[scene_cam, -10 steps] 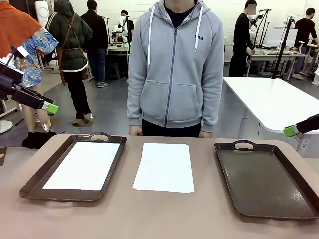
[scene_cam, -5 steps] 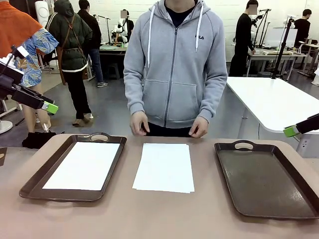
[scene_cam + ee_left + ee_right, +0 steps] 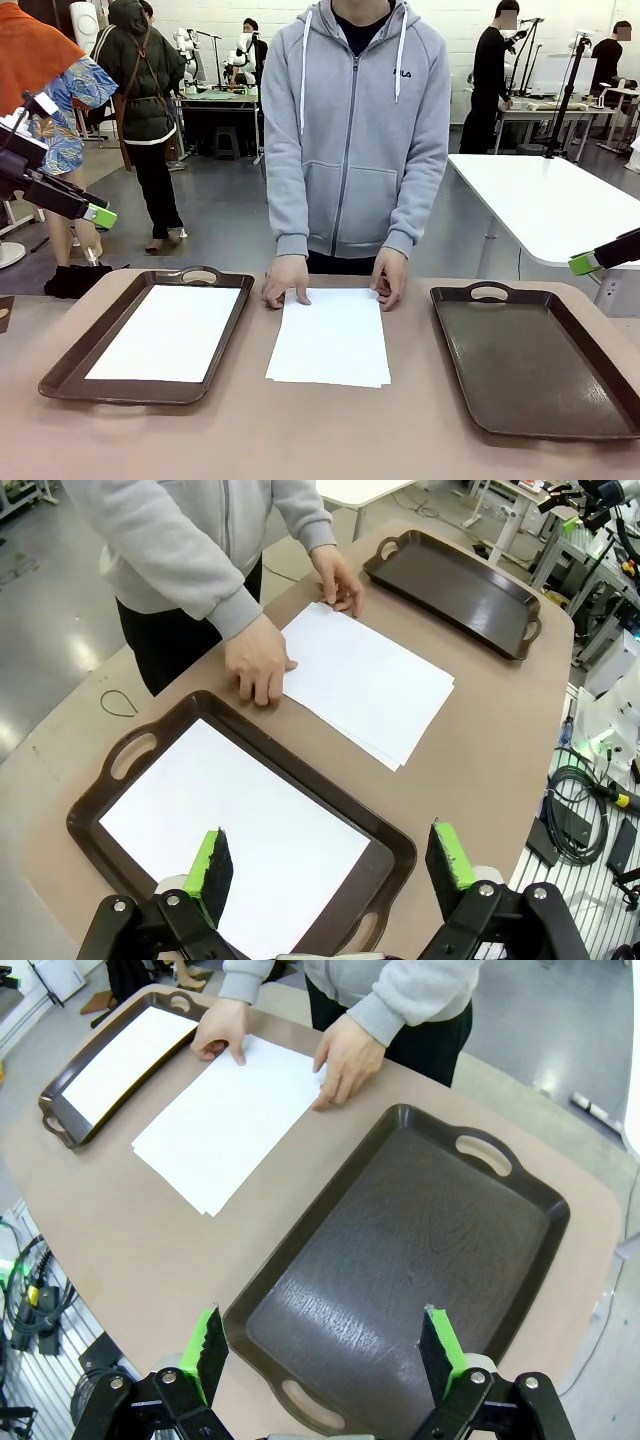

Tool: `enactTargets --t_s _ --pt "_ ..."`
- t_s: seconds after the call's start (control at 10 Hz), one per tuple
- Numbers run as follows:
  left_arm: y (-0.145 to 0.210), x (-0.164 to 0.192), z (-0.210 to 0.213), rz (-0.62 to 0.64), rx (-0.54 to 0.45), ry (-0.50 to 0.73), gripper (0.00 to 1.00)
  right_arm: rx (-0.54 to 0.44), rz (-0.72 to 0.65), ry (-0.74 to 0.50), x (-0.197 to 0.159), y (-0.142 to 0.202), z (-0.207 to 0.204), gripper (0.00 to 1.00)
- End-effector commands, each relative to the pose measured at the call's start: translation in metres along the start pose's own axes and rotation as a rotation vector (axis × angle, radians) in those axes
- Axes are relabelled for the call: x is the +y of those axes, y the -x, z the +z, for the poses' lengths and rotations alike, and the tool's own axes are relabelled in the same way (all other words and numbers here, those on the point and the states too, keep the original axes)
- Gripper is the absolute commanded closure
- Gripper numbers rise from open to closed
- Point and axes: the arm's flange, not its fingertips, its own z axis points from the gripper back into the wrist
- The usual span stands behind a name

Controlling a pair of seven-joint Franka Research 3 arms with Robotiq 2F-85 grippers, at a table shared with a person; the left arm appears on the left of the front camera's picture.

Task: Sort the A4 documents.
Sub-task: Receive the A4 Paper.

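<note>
A small stack of white A4 documents point(image 3: 330, 338) lies flat on the table's middle, between two dark brown trays. The person's hands point(image 3: 288, 280) rest on the stack's far edge. One more white sheet point(image 3: 165, 333) lies in the left tray point(image 3: 70, 365); the right tray point(image 3: 530, 360) holds nothing. My left gripper point(image 3: 98, 214) hangs open, high off the table's left edge. In its wrist view the left gripper point(image 3: 330, 865) hovers above the sheet point(image 3: 235, 830) in the tray. My right gripper point(image 3: 583, 263) is open at the far right, and the right gripper point(image 3: 325, 1350) looks down on the bare tray point(image 3: 400, 1250).
The person in a grey hoodie point(image 3: 350, 130) stands at the table's far side. A white table point(image 3: 550, 200) stands behind at the right. Other people move about in the background. Bare tabletop point(image 3: 300, 430) runs along the near edge.
The person's hands have come down from the table's far edge onto the far end of the middle stack. Both arms have stayed still.
</note>
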Motion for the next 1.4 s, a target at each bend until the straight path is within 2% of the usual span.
enactTargets --t_s 0.0,1.3 --pt "0.0009 0.0000 0.0015 -0.011 -0.010 0.005 0.00 -0.003 0.001 -0.013 -0.0003 0.0003 -0.0014 0.00" --pt "0.0009 0.0000 0.0015 -0.011 -0.010 0.005 0.00 -0.003 0.001 -0.013 -0.0003 0.0003 -0.0014 0.00"
